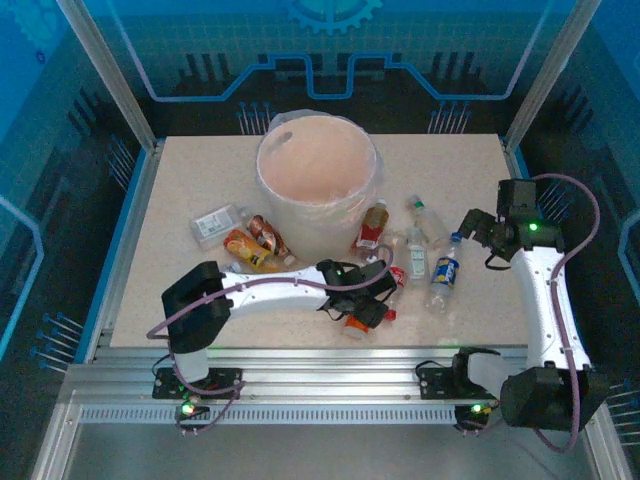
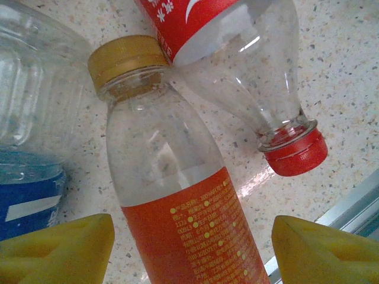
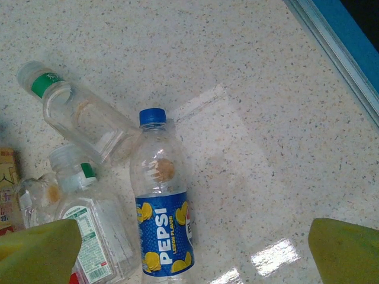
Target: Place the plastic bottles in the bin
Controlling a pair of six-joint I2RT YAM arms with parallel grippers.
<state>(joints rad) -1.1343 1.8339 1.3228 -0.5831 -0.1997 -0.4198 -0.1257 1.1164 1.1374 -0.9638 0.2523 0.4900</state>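
Beside the bin (image 1: 310, 222), the plastic bottles (image 1: 445, 270) lie on the desk (image 1: 200, 170). I see none inside, so I judge the work barely begun. My left end effector (image 2: 192, 228) straddles the orange-label bottle (image 2: 177, 195), partly open and gripping nothing. My right end effector (image 3: 194, 236) hangs wide open, empty.

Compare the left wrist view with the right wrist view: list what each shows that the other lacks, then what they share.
Left wrist, not right: a clear plastic bottle with orange label and gold cap, lying between the yellow fingers of the open left end effector, and a clear red-labelled, red-capped bottle beside its cap. Right wrist, not left: a clear blue-capped Pepsi bottle and a clear green-banded bottle, below the open right end effector. Both: the speckled beige tabletop, with bottles lying on it.
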